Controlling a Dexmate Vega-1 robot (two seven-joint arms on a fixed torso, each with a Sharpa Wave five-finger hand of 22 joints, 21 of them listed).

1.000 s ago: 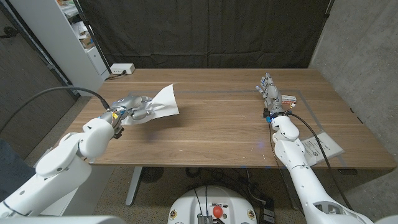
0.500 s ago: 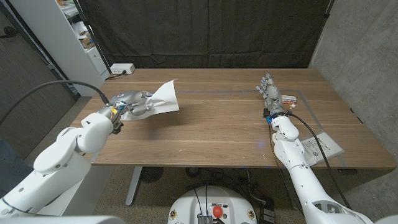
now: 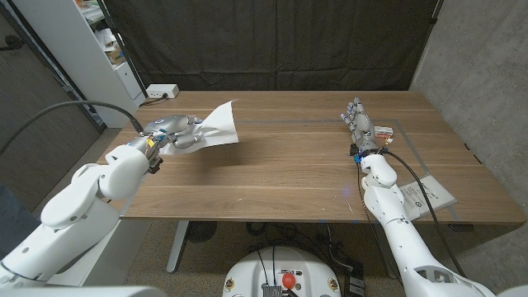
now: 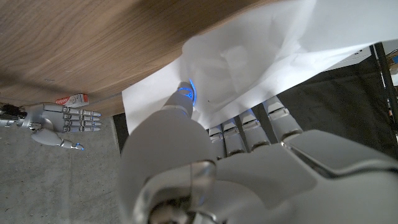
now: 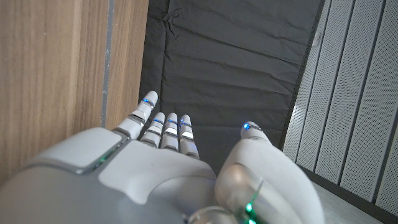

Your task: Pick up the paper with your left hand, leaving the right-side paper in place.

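Your left hand (image 3: pixel 172 136) has the white sheet of paper (image 3: pixel 216 129) off the wooden surface (image 3: pixel 280 165), over its far left part. In the left wrist view the thumb (image 4: pixel 180 109) presses on one face of the sheet and the other fingers (image 4: pixel 249 127) line up behind it, so the paper is pinched between them near one edge. The rest of the sheet rises free beyond the fingers, curled and creased around the grip.

Judge the sheet as very light and limp: it has only a little stiffness of its own, so it will flop, fold or flutter with any quick move. It looks smooth, and a pinch this close to the edge could let it slide out if you loosen the thumb. It also creases and tears easily, so a harder squeeze is not the answer; a steady, even pinch and a slow arm will likely serve you better. If you regrasp, take it further in from the edge.

Your right hand (image 3: pixel 360 125) is above the far right of the surface, well apart from the paper, its fingers straight, close side by side and holding nothing. The other printed white paper (image 3: pixel 427 195) lies by the near right edge, untouched, beside the right forearm. Keep that arm quiet.
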